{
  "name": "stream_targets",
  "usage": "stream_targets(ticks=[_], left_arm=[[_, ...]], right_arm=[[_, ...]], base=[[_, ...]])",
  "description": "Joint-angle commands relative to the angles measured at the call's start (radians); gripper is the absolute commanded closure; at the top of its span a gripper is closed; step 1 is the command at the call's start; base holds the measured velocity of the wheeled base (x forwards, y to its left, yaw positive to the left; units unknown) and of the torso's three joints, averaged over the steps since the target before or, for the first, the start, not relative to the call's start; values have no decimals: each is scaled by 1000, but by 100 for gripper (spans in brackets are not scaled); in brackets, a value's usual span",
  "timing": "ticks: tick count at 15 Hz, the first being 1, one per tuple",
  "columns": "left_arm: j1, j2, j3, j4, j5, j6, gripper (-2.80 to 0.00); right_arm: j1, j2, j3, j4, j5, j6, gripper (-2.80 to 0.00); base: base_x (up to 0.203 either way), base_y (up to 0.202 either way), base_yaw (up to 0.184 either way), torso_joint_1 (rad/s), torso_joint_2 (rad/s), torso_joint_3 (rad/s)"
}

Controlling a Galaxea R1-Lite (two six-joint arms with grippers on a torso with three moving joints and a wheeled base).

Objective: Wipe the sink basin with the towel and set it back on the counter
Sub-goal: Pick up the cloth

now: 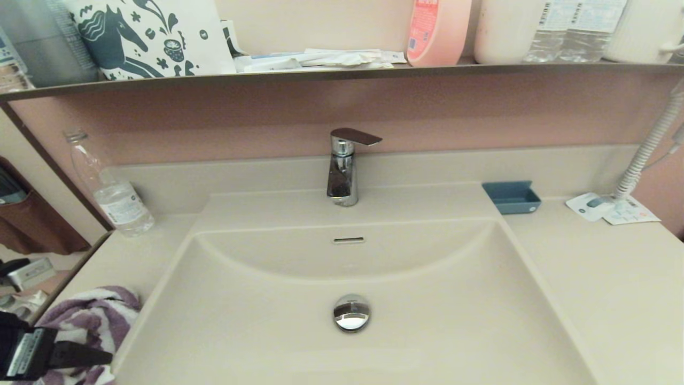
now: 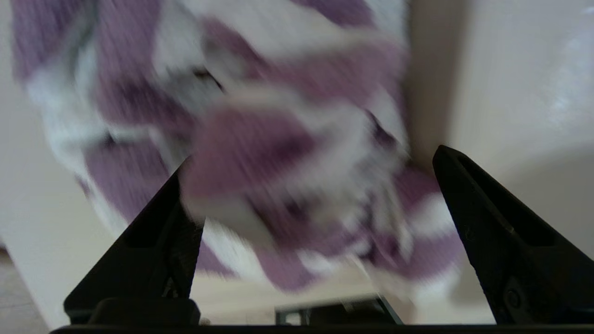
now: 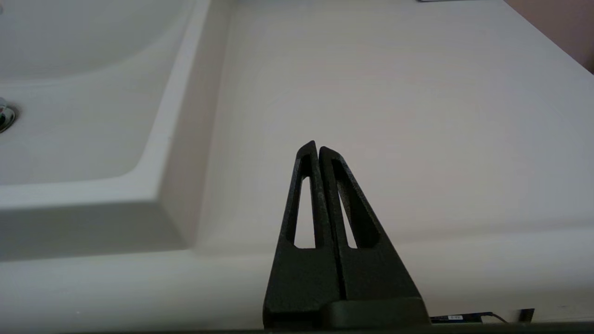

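a: where's the fluffy purple-and-white striped towel [image 2: 278,153]?

b: on the cream table [image 1: 604,289] left of the basin [image 1: 427,331], dead ahead of my left pincer [image 2: 311,157], spread wide. right pincer [image 3: 318,147] pressed together, parked far side.

Fluffy terry towel [image 2: 287,153] between matt black plastic fingers [image 2: 153,241]; smooth satin basin [image 1: 427,331] beside, glossy chrome plug [image 1: 351,313] and tap [image 1: 343,171] beyond.

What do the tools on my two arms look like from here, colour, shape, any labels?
Both are matte black. The left tool has two tapered, wedge-shaped fingers; in the head view its wrist body carries a pale printed label. The right tool has two slim pointed fingers, each with a long triangular cutout and a finely textured surface, on a black base beside a thin dark cable.
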Motion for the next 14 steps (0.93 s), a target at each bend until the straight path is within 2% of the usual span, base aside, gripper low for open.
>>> stream_targets(ticks=[1, 5, 6, 12, 14], left_arm=[[8, 73, 34, -89, -5, 0, -280], [25, 120, 42, -132, -82, -1, -280], [36, 137, 43, -143, -88, -1, 0], [50, 134, 36, -162, -106, -8, 0], [49, 86, 20, -162, -114, -55, 0]], right_arm=[[0, 1, 0, 0, 0, -1, 0], [0, 1, 0, 0, 0, -1, 0], [0, 1, 0, 0, 0, 0, 0], [0, 2, 0, 0, 0, 1, 0], [0, 1, 0, 0, 0, 0, 0]], base=[[0, 0, 0, 0, 0, 0], [0, 0, 0, 0, 0, 0], [0, 0, 0, 0, 0, 0], [0, 0, 0, 0, 0, 0], [0, 0, 0, 0, 0, 0]])
